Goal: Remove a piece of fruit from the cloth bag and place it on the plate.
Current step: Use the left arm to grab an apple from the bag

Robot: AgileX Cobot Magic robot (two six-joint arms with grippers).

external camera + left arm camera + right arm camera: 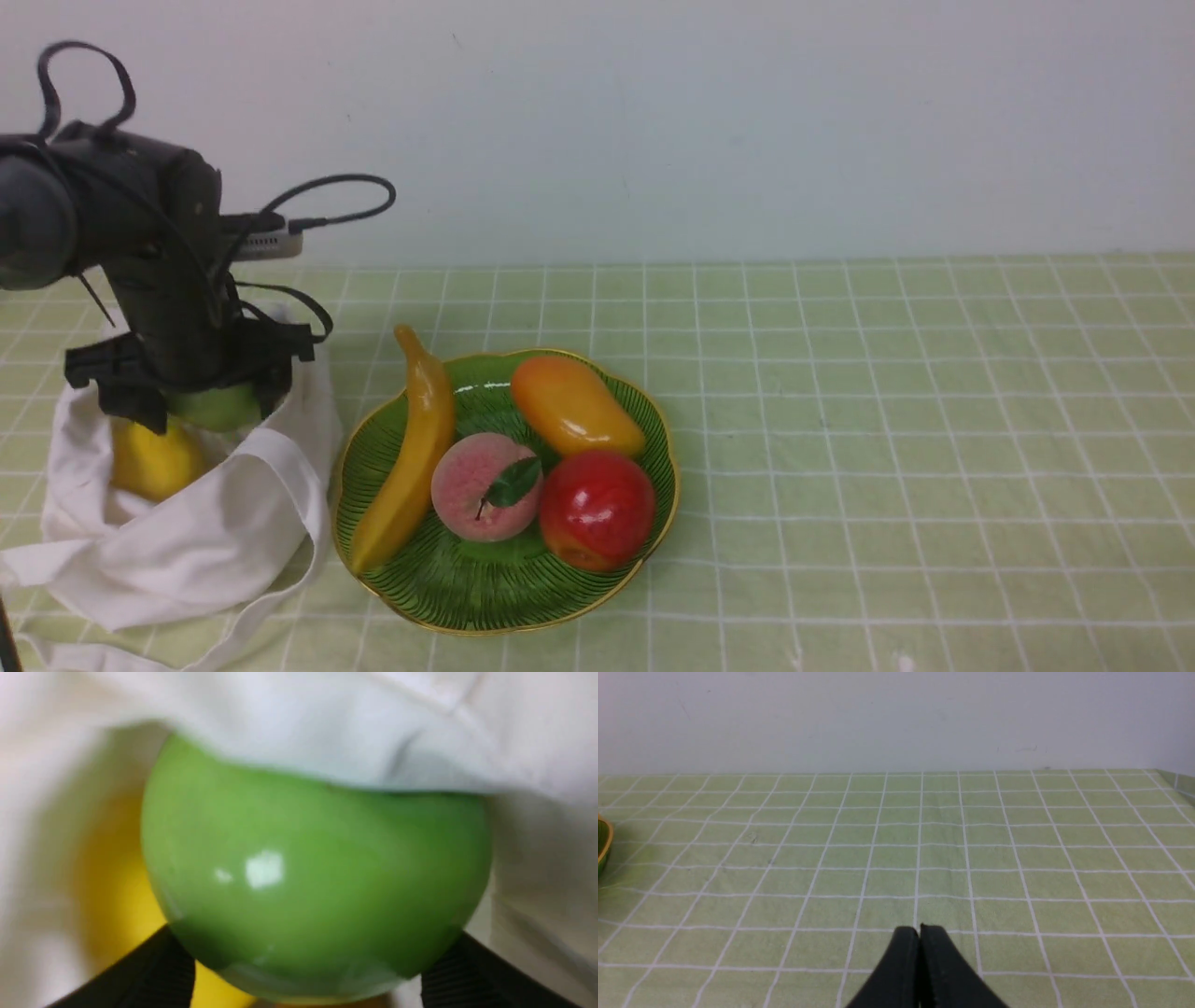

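Front view: the left gripper (207, 409) reaches down into the mouth of the soft white cloth tote bag (187, 551). The round, glossy light-green apple (222, 407) sits between its black fingers (140, 415), level with the bag's rim. A yellow lemon (154, 459) lies in the bag, below and outside the fingers. The round green ribbed plate with a gold scalloped rim (485, 586) sits off to the fingers' right, near the bag. It carries a yellow banana (411, 457), an orange mango (574, 406), a pink peach (481, 485) and a glossy red apple (597, 509).

Left wrist view: both fingers (159, 970) sit beside opposite flanks of the light-green apple (317, 872), open around its widest part. White fabric drapes over its far side. The skin looks hard and slick, so it should not give but could slip; a hold at the widest girth suits it.

Right wrist view: the right gripper (919, 934) hangs over the green checked tablecloth (1017, 858), fingers pressed together on nothing, well apart from the plate's rim.
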